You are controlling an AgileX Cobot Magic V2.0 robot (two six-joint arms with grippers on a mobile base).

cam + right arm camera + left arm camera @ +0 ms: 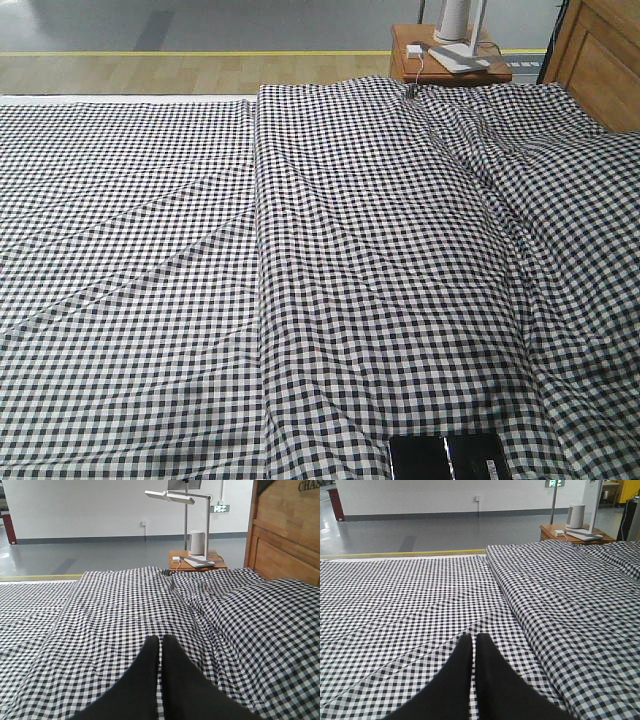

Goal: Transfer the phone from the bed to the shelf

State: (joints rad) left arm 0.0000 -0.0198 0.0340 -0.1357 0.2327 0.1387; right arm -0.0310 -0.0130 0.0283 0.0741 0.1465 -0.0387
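The phone (pixel 450 458), flat glossy black with a centre crease, lies on the bed (pixel 300 250) at the bottom edge of the front view, partly cut off. The bed is covered in black-and-white gingham cloth (pixel 420 595), (pixel 125 605). My left gripper (pixel 474 636) hovers over the cloth, its black fingers closed together with nothing between them. In its own view my right gripper (pixel 160 637) is likewise shut and empty above the cloth. Neither wrist view shows the phone, and neither gripper appears in the front view. The shelf is out of view.
A brown wooden headboard (pixel 285 535) rises at the right. Beyond the bed's far corner a small wooden nightstand (pixel 450 65) carries a white lamp (pixel 172 496) and a white cylinder (pixel 197 542). A raised fold (pixel 258 200) runs down the cloth. Grey floor (pixel 420 530) lies beyond.
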